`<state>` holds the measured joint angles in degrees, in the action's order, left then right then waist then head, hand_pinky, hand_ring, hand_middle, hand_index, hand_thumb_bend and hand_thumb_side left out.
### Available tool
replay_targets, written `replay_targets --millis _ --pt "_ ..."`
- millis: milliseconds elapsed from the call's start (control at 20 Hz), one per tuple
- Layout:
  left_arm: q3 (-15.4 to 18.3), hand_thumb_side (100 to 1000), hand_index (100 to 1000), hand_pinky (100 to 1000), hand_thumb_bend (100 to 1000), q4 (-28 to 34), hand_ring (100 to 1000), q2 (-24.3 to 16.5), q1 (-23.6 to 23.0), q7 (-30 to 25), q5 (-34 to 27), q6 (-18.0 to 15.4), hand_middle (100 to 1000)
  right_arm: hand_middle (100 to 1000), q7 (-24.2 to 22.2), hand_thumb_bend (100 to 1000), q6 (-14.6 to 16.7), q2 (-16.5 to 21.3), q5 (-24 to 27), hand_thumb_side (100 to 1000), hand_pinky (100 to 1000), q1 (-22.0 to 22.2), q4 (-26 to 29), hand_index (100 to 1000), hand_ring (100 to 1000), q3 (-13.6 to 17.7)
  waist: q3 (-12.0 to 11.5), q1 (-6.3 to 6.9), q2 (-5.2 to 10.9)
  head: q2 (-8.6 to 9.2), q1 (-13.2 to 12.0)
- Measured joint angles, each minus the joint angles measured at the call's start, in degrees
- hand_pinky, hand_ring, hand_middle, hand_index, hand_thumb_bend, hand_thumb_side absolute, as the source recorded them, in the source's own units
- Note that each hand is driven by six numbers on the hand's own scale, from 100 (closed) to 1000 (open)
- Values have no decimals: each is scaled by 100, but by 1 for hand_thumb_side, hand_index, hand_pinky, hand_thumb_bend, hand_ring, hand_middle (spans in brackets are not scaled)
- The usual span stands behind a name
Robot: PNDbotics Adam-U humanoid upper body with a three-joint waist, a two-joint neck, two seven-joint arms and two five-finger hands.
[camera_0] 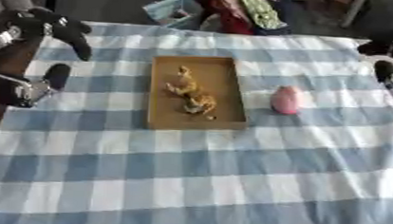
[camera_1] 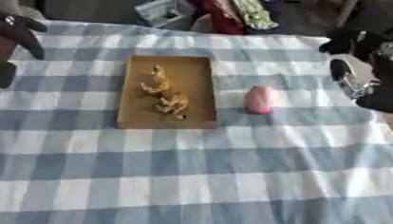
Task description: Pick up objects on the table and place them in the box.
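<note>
We see a pink object (camera_0: 286,100), rounded and egg-like, lying on the counter (camera_0: 189,180) just right of the box (camera_0: 160,117), near it but not touching. The box is a shallow brown tray set lengthwise away from us, a little left of the counter's middle. Inside it lies something yellowish-orange of toy animal form: one (camera_0: 182,84) part toward the far half, another just nearer us and slightly to the right; we cannot make out whether this is a single toy animal or two close together or touching. The counter is covered by a blue-and-white checked cloth (camera_0: 231,158), and the near half of it carries nothing else that we can pick out. Our left robot hand (camera_0: 63,29) hangs over the far left corner of the counter, well apart from the box, its dark fingers drooping downward and relaxed, grasping nothing. Below it, at the left edge, a further dark and silver part of the left arm (camera_0: 26,87) shows. Our right robot hand (camera_1: 376,69) sits at the right edge, best seen in the right eye view, well apart from the pink object; it appears as a dark mass with silver parts, and we cannot tell whether its fingers are released or clenched. Beyond the far edge of the counter stands a light blue container (camera_0: 175,11) on the floor.
</note>
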<state>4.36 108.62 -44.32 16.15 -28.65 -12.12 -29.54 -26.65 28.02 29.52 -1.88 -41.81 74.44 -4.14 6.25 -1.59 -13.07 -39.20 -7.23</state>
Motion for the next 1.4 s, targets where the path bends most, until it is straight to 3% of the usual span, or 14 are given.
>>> replay_targets --millis 250,500,650,800,1000,1200,1400 --pt "303 571 743 885 100 442 569 315 -566 49 -465 378 571 743 -166 100 338 76 -395 373 835 -434 -668 894 843 -174 -275 -84 26 -7 107" --pt "535 613 742 890 100 486 567 662 -907 1 -592 449 569 758 -227 100 646 52 -907 332 835 -735 -1378 903 850 -218 -568 -153 47 -29 213" --pt "611 627 741 892 100 487 564 839 -1006 -39 -594 477 568 762 -168 100 774 -13 -1273 239 833 -878 -1765 904 851 -212 -688 -172 74 -54 267" --pt "649 654 741 895 100 488 563 988 -1079 -77 -590 508 566 769 -77 100 886 -112 -1673 232 833 -982 -2116 907 853 -160 -793 -174 74 -59 312" --pt "691 683 739 898 100 488 560 1154 -1183 -137 -511 566 564 780 46 100 1019 -246 -2253 319 836 -1082 -2516 910 860 -77 -891 -195 74 -107 385" --pt "725 689 740 898 100 488 560 1263 -1254 -157 -385 587 564 801 123 100 1108 -344 -2835 490 845 -1132 -2865 919 878 11 -963 -206 74 -128 441" --pt "756 694 740 900 100 488 560 1317 -1306 -158 -276 584 563 808 119 100 1156 -401 -3349 573 847 -1152 -3147 920 882 110 -989 -213 72 -159 470"
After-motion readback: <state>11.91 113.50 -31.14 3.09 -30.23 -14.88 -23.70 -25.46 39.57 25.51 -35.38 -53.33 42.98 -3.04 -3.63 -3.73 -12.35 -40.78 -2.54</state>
